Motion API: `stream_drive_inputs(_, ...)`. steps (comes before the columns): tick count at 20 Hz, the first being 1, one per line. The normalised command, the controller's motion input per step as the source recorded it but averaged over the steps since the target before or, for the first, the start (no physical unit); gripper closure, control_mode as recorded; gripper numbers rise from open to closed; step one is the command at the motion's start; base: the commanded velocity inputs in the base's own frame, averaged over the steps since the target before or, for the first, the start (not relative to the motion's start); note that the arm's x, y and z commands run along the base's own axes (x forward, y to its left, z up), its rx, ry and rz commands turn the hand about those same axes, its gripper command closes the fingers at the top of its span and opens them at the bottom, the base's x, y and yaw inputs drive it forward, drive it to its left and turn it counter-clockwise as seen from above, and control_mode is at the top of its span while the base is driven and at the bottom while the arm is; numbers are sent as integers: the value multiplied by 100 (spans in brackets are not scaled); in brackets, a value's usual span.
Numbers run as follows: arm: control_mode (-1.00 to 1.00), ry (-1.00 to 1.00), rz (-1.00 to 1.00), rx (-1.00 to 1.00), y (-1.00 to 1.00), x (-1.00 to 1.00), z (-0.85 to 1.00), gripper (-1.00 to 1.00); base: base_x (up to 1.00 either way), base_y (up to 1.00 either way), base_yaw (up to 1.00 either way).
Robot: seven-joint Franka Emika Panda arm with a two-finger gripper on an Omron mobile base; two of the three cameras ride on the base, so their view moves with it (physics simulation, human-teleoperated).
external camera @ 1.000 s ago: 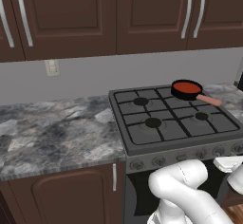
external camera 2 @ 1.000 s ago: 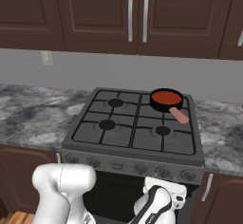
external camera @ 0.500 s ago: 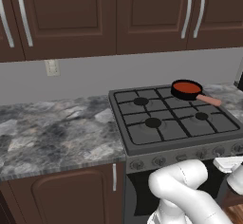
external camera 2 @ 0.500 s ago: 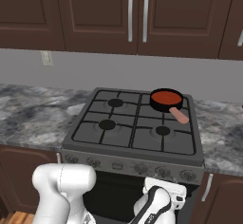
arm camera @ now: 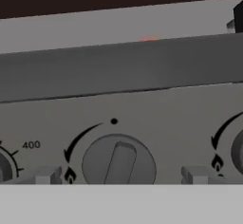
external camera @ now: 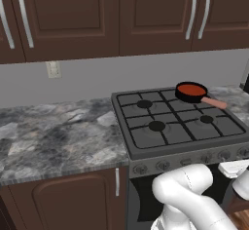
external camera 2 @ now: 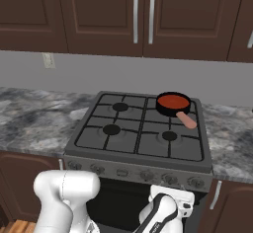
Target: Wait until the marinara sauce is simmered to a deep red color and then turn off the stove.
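The stove [external camera: 180,126] sits let into the marble desk [external camera: 58,136], under dark wall cabinets [external camera 2: 99,15]. Both base views take in its whole top: four burners under black grates, with bare desk running wide to one side and a shorter stretch on the other. On the back burner by the stove's far edge stands a small black pan [external camera 2: 173,103], pink handle [external camera 2: 187,120] pointing toward the front edge; the marinara sauce [external camera 2: 173,100] in it reads orange-red.

The hand view gives what those two cannot: the front panel close up, with one round knob [arm camera: 118,165] dead ahead, its ridge near upright, a flame mark beside it. The pincer [arm camera: 121,175] is spread wide, one fingertip [arm camera: 45,175] on each side of the knob, neither touching it.
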Motion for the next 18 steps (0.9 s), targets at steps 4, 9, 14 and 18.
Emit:
stream_drive_inputs(4, -100, 0, 0, -10, 0, 0, 0, -100, 0, 0, 0)
stream_drive_inputs(9, -100, 0, 0, -12, 0, 0, 0, -100, 0, 0, 0)
stream_drive_inputs(14, -100, 0, 0, -13, 0, 0, 0, -100, 0, 0, 0)
stream_drive_inputs(18, -100, 0, 0, -12, 0, 0, 0, -100, 0, 0, 0)
